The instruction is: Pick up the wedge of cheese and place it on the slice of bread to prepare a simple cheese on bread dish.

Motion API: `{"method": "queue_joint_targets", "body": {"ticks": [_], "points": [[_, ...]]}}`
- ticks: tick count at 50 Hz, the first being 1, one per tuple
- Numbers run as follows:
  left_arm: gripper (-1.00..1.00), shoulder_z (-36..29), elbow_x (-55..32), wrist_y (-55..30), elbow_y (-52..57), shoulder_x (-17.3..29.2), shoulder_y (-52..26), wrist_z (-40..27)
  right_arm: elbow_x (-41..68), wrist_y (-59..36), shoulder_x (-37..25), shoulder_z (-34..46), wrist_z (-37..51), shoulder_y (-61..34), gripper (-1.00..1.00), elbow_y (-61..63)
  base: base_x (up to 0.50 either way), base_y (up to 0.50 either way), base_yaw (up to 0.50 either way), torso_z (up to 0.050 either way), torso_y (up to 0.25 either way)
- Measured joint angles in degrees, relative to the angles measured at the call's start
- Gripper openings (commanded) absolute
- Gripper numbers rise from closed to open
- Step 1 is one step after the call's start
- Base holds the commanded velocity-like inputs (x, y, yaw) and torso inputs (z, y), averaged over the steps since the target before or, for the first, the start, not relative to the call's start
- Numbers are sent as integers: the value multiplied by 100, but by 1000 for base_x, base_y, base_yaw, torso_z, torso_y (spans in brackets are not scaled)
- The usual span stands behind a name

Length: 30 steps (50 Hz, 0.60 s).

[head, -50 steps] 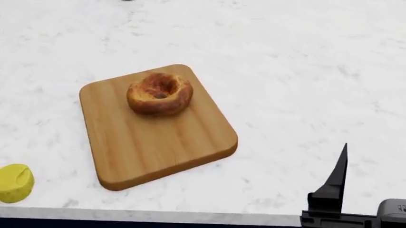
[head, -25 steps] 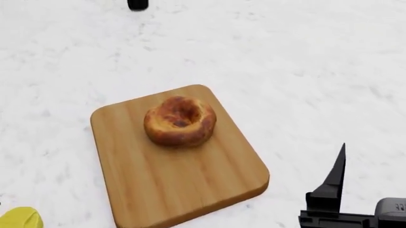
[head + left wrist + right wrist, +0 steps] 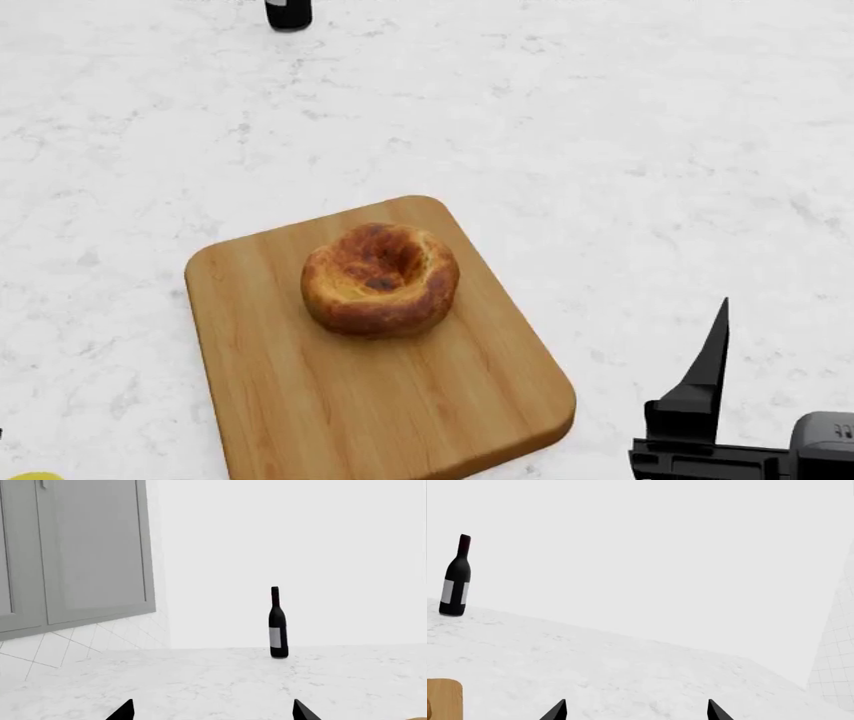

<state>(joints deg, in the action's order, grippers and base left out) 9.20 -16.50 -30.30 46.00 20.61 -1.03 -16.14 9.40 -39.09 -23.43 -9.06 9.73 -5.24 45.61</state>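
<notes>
The slice of bread (image 3: 380,278), a round golden-brown bun with a dark hollow centre, sits on the far half of a wooden cutting board (image 3: 400,420). The wedge of cheese (image 3: 32,477) shows only as a yellow sliver at the bottom-left edge of the head view, on the counter left of the board. My right gripper (image 3: 636,711) is open and empty; one of its fingers (image 3: 707,380) stands right of the board. My left gripper (image 3: 212,712) is open and empty over bare counter; it does not show in the head view.
A dark wine bottle (image 3: 278,625) stands upright far back on the white marble counter (image 3: 641,150); it also shows in the right wrist view (image 3: 456,580) and its base in the head view (image 3: 288,12). Grey cabinets (image 3: 73,550) and tiled wall lie beyond.
The head view has shifted: board and bun sit lower and further right in it, the cheese has slid almost out at bottom left, and the bottle's base has come in at the top.
</notes>
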Motion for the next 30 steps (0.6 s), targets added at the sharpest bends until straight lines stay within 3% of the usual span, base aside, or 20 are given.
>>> {"method": "queue_joint_targets", "body": {"ticks": [30], "points": [[100, 20, -123, -23, 65, 18, 84, -55, 15, 117, 8, 16, 44, 96, 100, -127, 0, 0, 0, 0, 0]]}}
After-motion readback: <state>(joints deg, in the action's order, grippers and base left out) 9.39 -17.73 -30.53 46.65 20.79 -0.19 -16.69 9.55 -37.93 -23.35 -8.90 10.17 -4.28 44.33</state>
